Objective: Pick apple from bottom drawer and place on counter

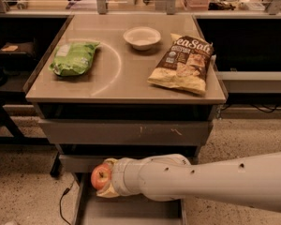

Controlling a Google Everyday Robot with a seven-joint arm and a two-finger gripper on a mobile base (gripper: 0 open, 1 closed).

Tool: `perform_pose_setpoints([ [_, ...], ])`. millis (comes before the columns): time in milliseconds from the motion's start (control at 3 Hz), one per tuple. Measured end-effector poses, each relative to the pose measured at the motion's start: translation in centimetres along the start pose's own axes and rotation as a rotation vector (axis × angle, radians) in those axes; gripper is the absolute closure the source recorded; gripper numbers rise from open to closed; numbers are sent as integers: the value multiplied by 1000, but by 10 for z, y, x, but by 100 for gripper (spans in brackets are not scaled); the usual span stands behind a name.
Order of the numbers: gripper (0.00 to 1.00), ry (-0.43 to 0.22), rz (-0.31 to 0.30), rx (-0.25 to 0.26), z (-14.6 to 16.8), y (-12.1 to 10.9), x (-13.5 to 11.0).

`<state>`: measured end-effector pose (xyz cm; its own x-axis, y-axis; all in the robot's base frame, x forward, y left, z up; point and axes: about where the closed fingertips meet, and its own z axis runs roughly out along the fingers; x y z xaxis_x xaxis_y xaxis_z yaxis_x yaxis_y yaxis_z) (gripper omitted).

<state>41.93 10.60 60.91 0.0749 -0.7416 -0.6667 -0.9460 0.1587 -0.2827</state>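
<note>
The small red apple with a yellowish patch sits in my gripper, which is shut on it. The gripper holds the apple above the left side of the open bottom drawer, in front of the upper drawer fronts. My white arm reaches in from the right across the drawer. The tan counter with its faint curved white line lies above, apart from the apple.
On the counter lie a green bag at the left, a white bowl at the back and a tan chip bag at the right. Two upper grey drawers are closed. A cable lies on the floor at the left.
</note>
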Motion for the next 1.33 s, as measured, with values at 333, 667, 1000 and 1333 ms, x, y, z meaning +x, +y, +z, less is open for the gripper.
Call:
perform_pose_setpoints([
  [333, 100, -5, -39, 20, -16, -20, -23],
  [667, 100, -5, -40, 20, -16, -21, -25],
  [1000, 100, -33, -27, 44, -26, -30, -35],
  [1333, 100, -60, -52, 114, -58, -52, -63],
])
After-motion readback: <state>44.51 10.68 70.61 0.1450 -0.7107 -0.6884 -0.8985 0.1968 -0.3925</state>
